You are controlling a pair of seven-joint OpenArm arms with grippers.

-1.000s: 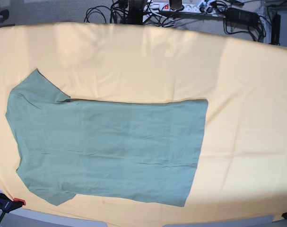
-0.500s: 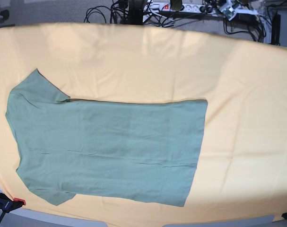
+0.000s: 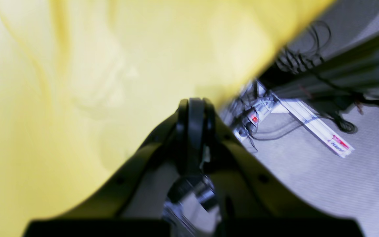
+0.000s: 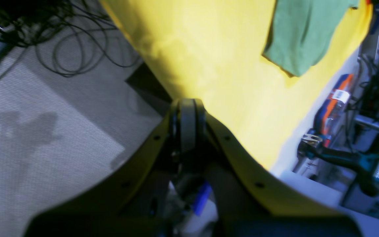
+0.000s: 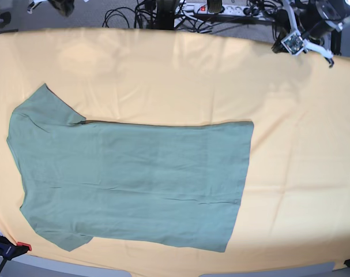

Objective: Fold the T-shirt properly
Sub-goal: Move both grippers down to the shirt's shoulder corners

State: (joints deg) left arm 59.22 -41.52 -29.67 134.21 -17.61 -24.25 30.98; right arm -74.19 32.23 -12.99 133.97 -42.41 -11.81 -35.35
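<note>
The sage-green T-shirt (image 5: 128,179) lies flat on the yellow-orange cloth (image 5: 180,75). Its sleeves are to the left and its hem to the right. In the right wrist view one sleeve (image 4: 301,33) shows at the upper right, far from my right gripper (image 4: 187,108). That gripper is shut on nothing, over the cloth's edge by the floor. My left gripper (image 3: 191,105) is also shut and empty, above bare cloth at the table's far edge. In the base view, the left arm (image 5: 307,26) shows at the top right and the right arm (image 5: 59,6) at the top left.
Cables and a power strip (image 5: 221,8) lie on the floor behind the table. A teal drill (image 4: 357,164) and boxes sit beside the table's left end. A clamp (image 5: 13,249) grips the near left corner.
Both arms have come into the base view at its top edge, the left one reaching the cloth's far right edge. The T-shirt has not moved.
</note>
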